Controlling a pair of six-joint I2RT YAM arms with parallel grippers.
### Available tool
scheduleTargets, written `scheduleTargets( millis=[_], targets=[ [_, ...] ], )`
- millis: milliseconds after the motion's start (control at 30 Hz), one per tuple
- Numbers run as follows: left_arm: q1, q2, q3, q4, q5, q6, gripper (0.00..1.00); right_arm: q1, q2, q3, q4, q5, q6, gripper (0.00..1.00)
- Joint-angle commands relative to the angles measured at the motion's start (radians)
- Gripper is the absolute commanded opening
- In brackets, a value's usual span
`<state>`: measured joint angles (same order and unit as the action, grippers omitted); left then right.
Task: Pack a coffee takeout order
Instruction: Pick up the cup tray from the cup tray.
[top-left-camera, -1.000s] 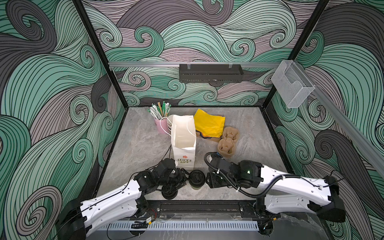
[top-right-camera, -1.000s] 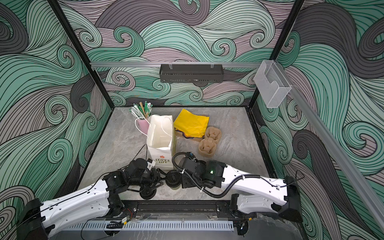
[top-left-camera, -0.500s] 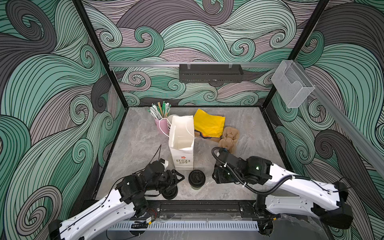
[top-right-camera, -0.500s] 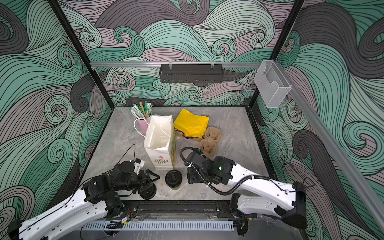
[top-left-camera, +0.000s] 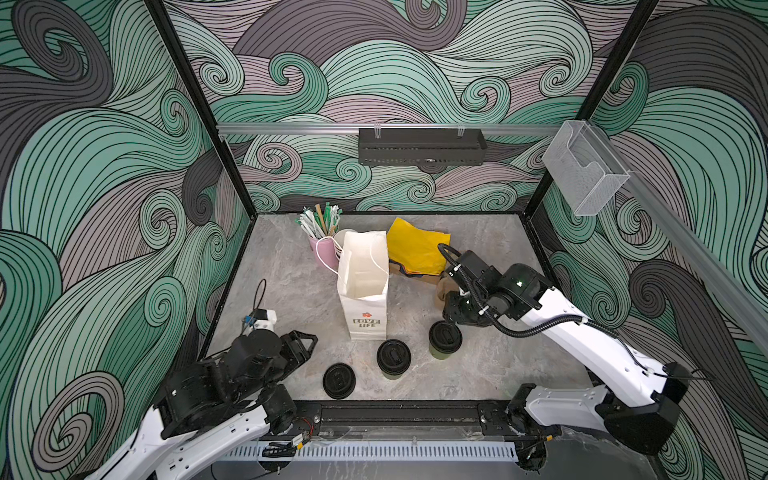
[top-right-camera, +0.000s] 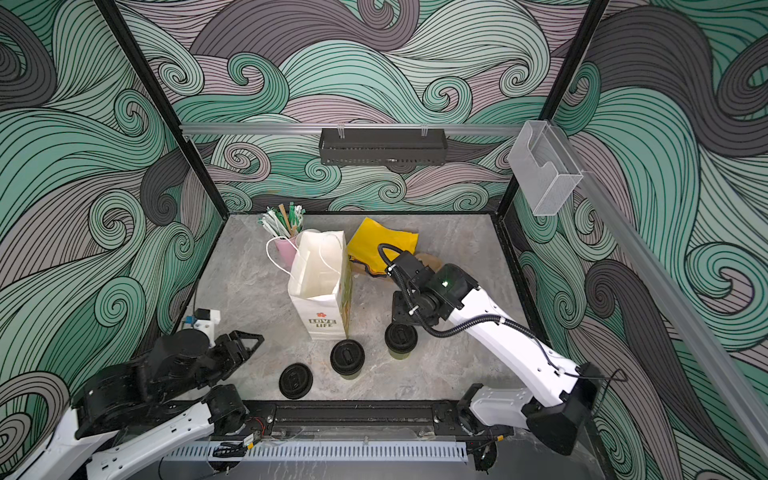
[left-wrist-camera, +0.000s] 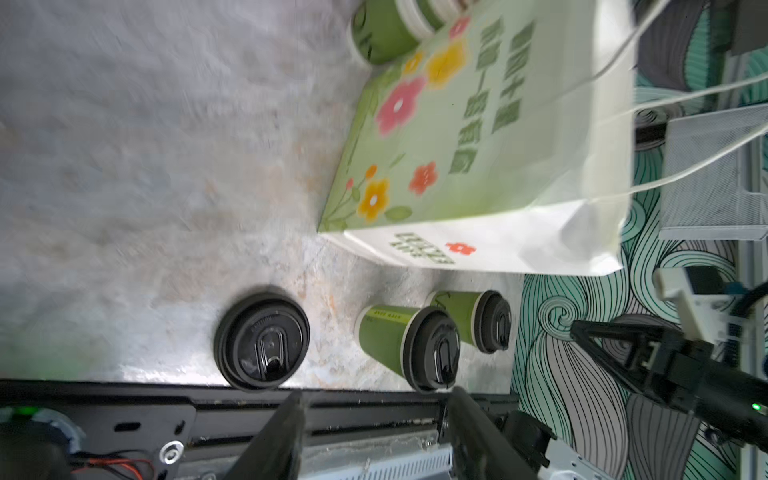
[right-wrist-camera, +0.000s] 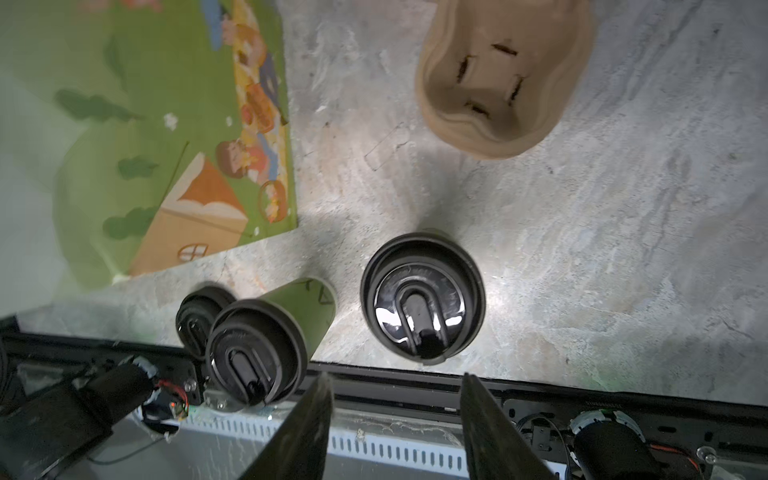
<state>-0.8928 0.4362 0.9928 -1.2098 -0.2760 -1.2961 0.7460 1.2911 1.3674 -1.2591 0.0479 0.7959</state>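
- The right gripper (right-wrist-camera: 395, 376) has its jaws spread about halfway, with nothing between them.
- One lidded green cup (right-wrist-camera: 422, 297) stands upright on the marble table (top-left-camera: 291, 270), just ahead of those jaw tips. It's lined up with the gap but not inside it, and nothing is touching it.
- A second lidded cup (top-left-camera: 393, 356) is also upright, off to one side of the right jaws and close beside the first cup.
- A loose black lid (top-left-camera: 339, 380) lies flat on the table past that second cup. It's the furthest of the three from the right jaws.
- The left gripper (left-wrist-camera: 376, 392) is also parted and empty. The loose lid and the second cup are both out ahead of its tips, one toward each finger, and clear of them.
- The white "LOVE LIFE" paper bag (top-left-camera: 363, 286) stands open further out ahead of the left jaws and off to the side of the right ones.
- A brown pulp cup carrier (right-wrist-camera: 498, 83) lies out beyond the first cup.
- The yellow napkins (top-left-camera: 415, 245) are further back again, beyond the carrier.
- Some unlidded green cups (left-wrist-camera: 390, 33) and the pink cup of straws (top-left-camera: 326, 253) are on the far side of the bag from the left jaws.
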Motion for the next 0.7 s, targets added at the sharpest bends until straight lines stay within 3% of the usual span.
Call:
scheduleTargets(
  millis=[0,167,367,433,567,667],
  targets=[
    [-0.003,0.091,0.149,-0.128,-0.256,0.145,0.6,-0.074,0.045,0.032,-0.076,0.027,-0.007,0.53],
    [-0.003,0.271,0.364,-0.126,-0.342,0.314,0.67,-0.168,0.152,0.098,-0.075,0.067,-0.032,0.56],
    [0.03,0.375,0.449,0.016,-0.373,0.498,0.78,-0.26,0.286,0.164,-0.073,0.063,-0.113,0.59],
    [0.088,0.422,0.472,0.055,-0.309,0.529,0.79,-0.279,0.333,0.192,-0.073,0.064,-0.148,0.6],
    [0.29,0.521,0.495,0.125,-0.045,0.545,0.8,-0.332,0.425,0.264,-0.073,0.001,-0.193,0.6],
    [0.382,0.574,0.516,0.148,0.057,0.547,0.8,-0.352,0.475,0.302,-0.073,-0.002,-0.204,0.6]
  ],
)
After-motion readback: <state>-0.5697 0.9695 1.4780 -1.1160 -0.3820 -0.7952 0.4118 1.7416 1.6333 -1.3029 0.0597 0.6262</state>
